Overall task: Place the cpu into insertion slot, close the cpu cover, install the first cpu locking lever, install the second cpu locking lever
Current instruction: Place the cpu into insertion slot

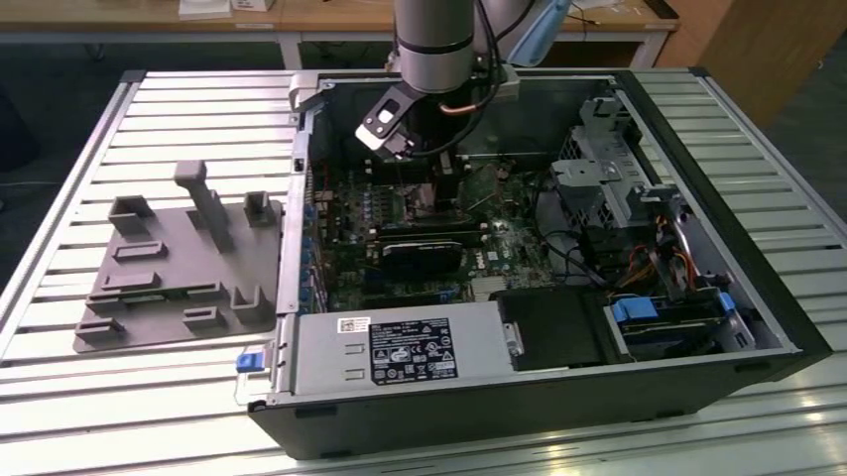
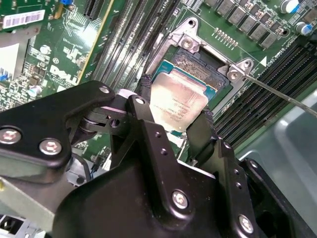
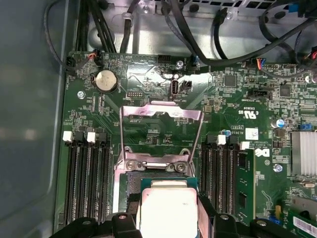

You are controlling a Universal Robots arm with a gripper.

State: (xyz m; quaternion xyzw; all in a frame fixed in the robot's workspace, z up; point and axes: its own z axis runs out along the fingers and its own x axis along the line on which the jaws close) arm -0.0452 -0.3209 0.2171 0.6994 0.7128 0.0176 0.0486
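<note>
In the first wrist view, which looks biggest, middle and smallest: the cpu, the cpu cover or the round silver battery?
1. cpu cover, standing open.
2. cpu, though it is nearer the camera and cut off by the picture's edge, so this is unsure.
3. battery, plainly smallest.

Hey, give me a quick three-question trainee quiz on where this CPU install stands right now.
1. True or false: the cpu cover is closed over the insertion slot.
2. What does the tool grip? A) the cpu B) a locking lever C) a cable
3. Fill in: the cpu sits ___ the tool's fingers.
Key: 1 false, the cover is swung open; 2 A; 3 between.
</note>
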